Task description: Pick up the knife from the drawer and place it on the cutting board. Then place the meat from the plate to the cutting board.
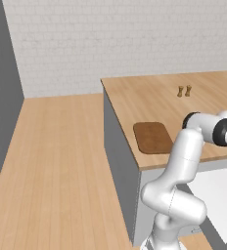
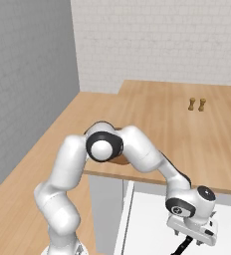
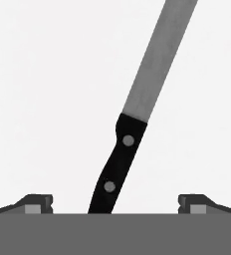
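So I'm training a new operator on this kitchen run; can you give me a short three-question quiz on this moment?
1. True or false: the fingers are shut on the slim black-handled knife.
2. The dark-brown wooden cutting board lies on: A) the floor B) the tan wooden countertop C) the drawer.
3. Fill in: the knife lies on the white floor of the open ___.

Key: 1 false, the fingers stand open either side of the handle; 2 B; 3 drawer.
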